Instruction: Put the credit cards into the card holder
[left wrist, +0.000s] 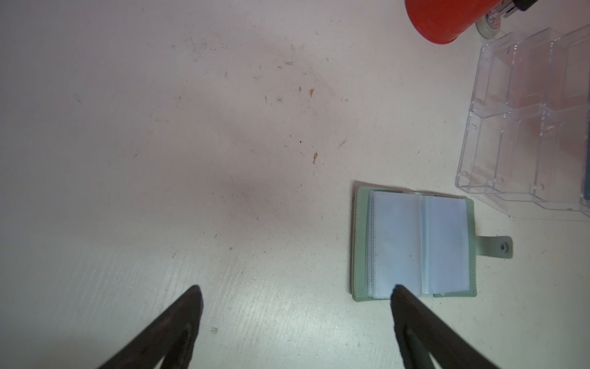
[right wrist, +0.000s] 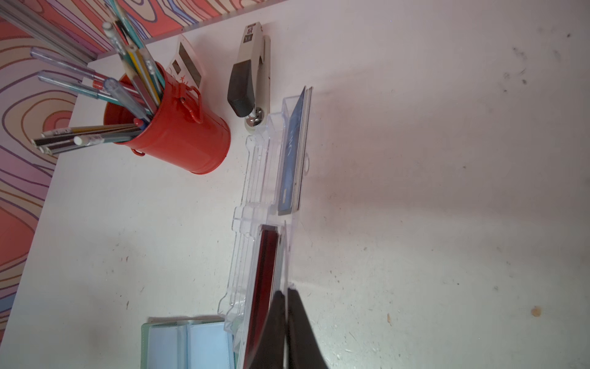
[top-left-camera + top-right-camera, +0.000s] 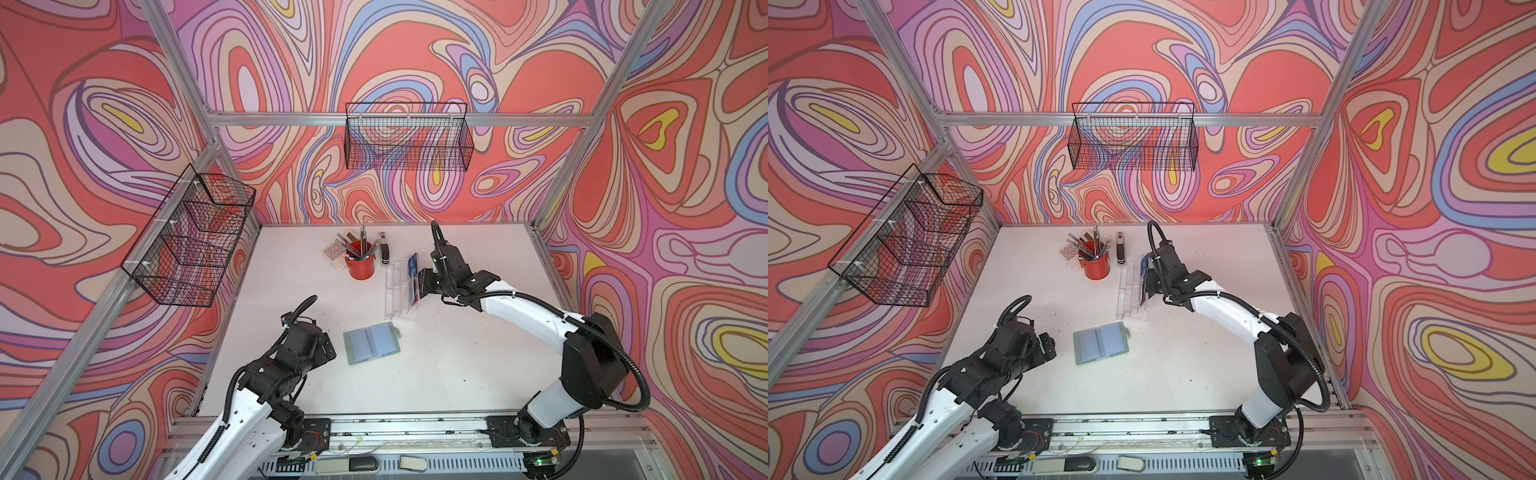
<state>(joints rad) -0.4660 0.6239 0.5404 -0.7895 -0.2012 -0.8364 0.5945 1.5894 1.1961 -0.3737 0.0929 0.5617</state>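
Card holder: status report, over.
Left gripper open beside card holder. Right gripper shut at credit cards in clear stand. Holder lies open, no card in. Path clear.

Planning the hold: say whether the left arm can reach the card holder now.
Likely yes: the open left gripper is right beside the card holder, lying open, with nothing between them.

A red metal pot [image 3: 360,267] full of pens [image 3: 358,244] stands near the back of the white table [image 3: 457,365], with a calculator [image 3: 333,252] just beside it on the left and a stapler [image 3: 385,252] on the right. Near the stapler sits a clear tiered acrylic stand [image 3: 395,293]. Black wire baskets hang on the back wall [image 3: 409,137] and the left wall [image 3: 191,239].
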